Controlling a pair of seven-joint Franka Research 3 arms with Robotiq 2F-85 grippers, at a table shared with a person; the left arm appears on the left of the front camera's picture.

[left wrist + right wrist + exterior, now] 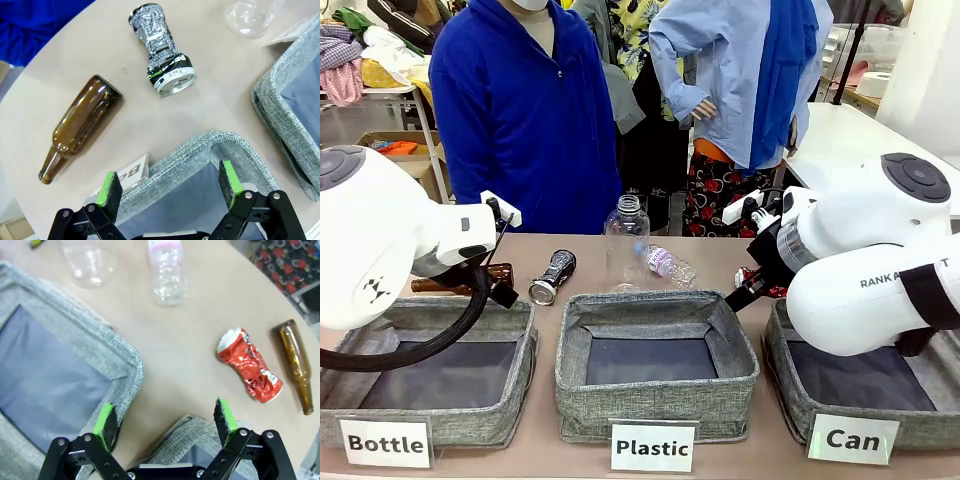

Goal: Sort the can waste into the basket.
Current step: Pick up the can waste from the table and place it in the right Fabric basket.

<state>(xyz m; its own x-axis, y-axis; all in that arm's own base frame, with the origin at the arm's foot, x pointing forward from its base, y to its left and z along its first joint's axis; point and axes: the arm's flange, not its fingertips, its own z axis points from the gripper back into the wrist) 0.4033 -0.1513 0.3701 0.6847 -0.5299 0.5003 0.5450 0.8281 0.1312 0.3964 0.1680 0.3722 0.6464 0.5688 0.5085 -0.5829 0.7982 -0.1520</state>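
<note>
A crushed red can [248, 365] with white marks lies on the tan table, up and to the right of my open right gripper [165, 425]. That gripper hovers by the far left corner of the grey "Can" basket [782, 372] with nothing between its green pads. A dented dark can [162, 50] with a silver end lies on its side beyond my left gripper [170, 187]. The left gripper is open and bare, above the rim of the "Bottle" basket [200, 150]. In the front view the dark can [552, 277] rests behind the gap between the left and middle baskets.
One brown glass bottle [82, 125] lies left of the dark can, another [296, 362] beside the red can. A clear bottle [627, 235] stands upright and a second [670, 265] lies behind the "Plastic" basket [655, 395]. A person in blue [520, 110] stands across the table.
</note>
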